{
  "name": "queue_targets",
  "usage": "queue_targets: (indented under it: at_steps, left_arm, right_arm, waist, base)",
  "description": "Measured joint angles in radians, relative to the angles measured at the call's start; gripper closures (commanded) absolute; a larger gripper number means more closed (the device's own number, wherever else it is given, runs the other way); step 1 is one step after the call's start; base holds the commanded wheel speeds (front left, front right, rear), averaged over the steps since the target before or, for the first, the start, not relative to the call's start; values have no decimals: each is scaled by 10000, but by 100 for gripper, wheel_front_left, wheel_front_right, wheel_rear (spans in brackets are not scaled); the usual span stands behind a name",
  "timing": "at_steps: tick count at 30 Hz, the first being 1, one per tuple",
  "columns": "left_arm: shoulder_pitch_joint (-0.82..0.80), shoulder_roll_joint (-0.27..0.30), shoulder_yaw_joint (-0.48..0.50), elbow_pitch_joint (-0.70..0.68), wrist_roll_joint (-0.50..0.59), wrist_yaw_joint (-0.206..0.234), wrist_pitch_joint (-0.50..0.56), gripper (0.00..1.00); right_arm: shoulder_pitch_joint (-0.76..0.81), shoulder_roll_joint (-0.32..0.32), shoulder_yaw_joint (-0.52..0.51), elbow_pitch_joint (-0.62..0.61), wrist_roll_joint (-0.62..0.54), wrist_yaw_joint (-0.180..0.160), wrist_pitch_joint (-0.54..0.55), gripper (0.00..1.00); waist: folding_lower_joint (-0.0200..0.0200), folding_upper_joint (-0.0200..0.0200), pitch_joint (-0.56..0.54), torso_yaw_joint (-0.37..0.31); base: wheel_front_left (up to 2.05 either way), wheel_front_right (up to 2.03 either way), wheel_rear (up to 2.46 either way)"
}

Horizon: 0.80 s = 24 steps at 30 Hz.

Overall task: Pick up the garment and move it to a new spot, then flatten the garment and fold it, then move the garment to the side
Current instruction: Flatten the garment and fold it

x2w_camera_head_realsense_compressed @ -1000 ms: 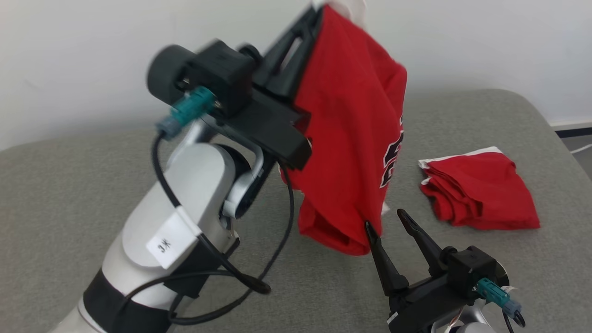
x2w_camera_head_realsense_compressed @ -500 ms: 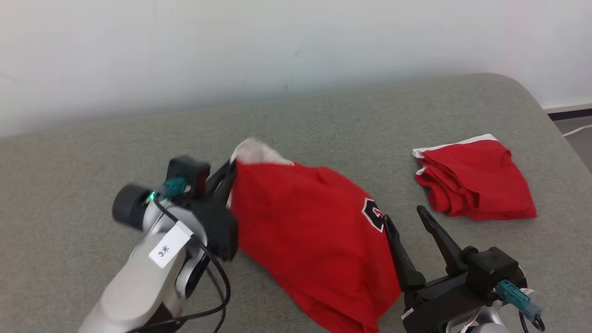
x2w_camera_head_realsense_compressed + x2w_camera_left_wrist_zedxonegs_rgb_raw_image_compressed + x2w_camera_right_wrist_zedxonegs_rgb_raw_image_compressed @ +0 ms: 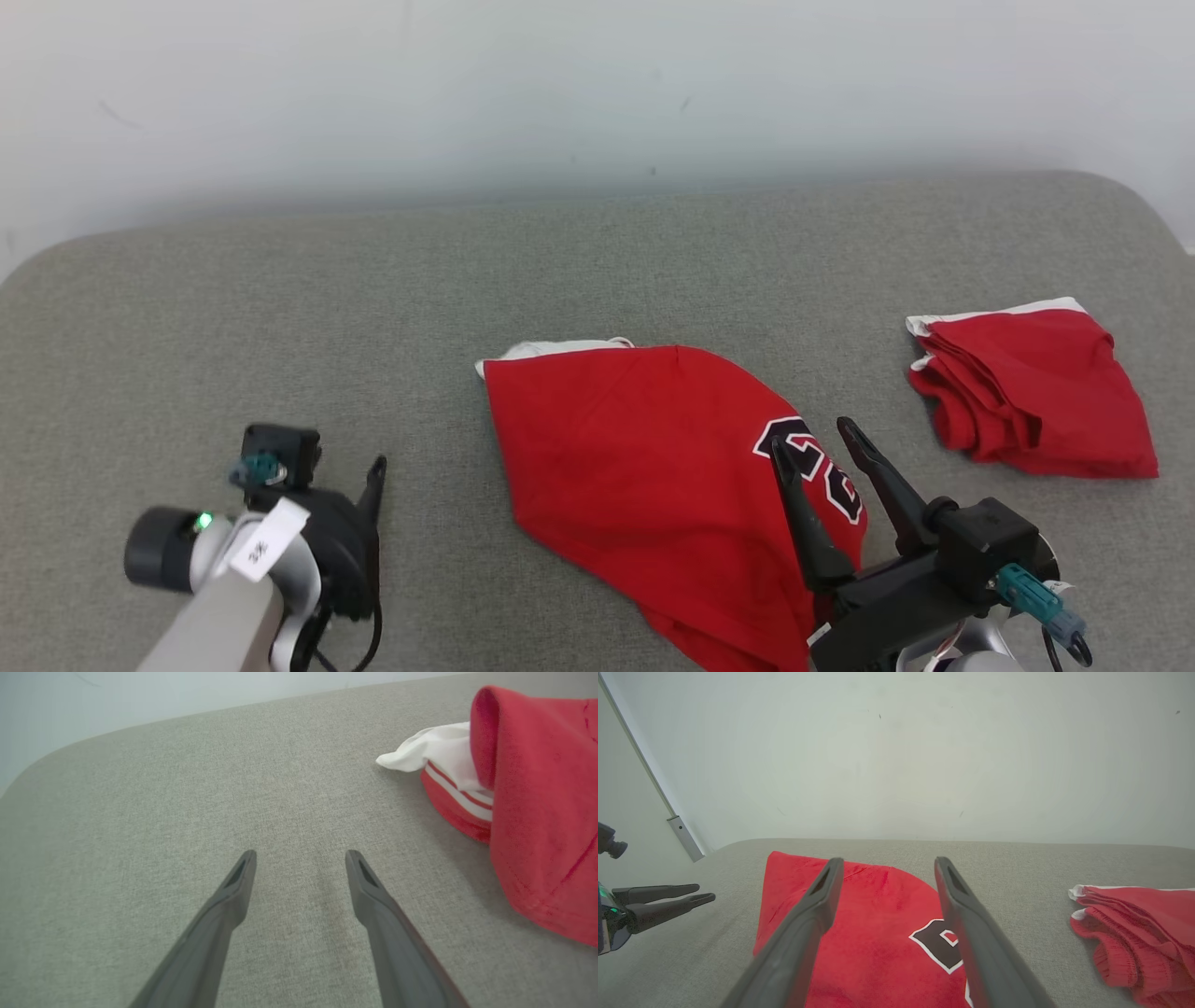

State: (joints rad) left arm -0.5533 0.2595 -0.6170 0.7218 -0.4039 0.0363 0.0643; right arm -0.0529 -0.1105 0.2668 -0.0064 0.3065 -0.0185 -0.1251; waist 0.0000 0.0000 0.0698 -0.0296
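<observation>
**Right gripper** (image 3: 810,435): nearest. Jaws wide apart and empty, poised over the garment's near right part, by the black print.

**Left gripper** (image 3: 301,855): near left, low over bare pad. Fingers spread, holding nothing, apart from the garment's white band.

**Garment** (image 3: 644,467): red, with a black-and-white print and a white band at the far left corner. It lies mid-pad, loosely spread, with one edge rolled over beside the band. The near corner is hidden under the right arm.

**Step, as judged:** placing at the new spot looks done, and flattening comes next. Each gripper needs to pinch an opposite edge and draw the cloth taut, unrolling that edge.

**Folded piece** (image 3: 1032,392): red, farther right, apart from the garment. It limits room for spreading that way.

**Pad** (image 3: 280,308): grey fabric, bears all the above.

**Wall** (image 3: 560,84): pale, behind.
</observation>
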Motion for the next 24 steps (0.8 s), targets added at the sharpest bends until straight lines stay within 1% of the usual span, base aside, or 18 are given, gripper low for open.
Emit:
queue_targets:
  at_steps: [2,5,7,10,12,15,24]
  left_arm:
    - [331,8,81,-73,-153,-38,-111,0]
    - [740,-244,10,-364,-589,-522,-215,0]
    - [904,-485,-153,-564,-648,-811,-228,0]
    - [1001,-692,-213,-727,-732,-997,-268,0]
    - [997,-790,-286,-796,-800,-1083,-267,0]
    - [998,-926,-364,-821,-821,-1083,-247,0]
    - [1001,-1034,-558,-727,-1101,-1262,104,0]
  right_arm:
    - [5,-4,0,12,0,0,0,0]
    - [28,-42,-75,6,0,-2,-42,0]
    - [23,-61,-86,10,0,-2,-40,0]
    - [22,-59,-36,6,0,-2,-38,0]
    - [19,-56,15,6,0,-2,-31,0]
    - [-14,-29,199,10,-2,13,19,0]
    - [-28,-31,228,-10,-2,23,33,0]
  waist:
    - [0,0,-55,73]
    - [-1,-1,-120,179]
    - [0,0,-156,251]
    - [-1,0,-213,299]
    - [-1,0,-223,297]
    - [0,0,-216,213]
    - [0,0,-113,-286]
  base:
    - [0,0,0]
    - [0,0,0]
    - [0,0,0]
    - [0,0,0]
    - [0,0,0]
    - [0,0,0]
    - [0,0,0]
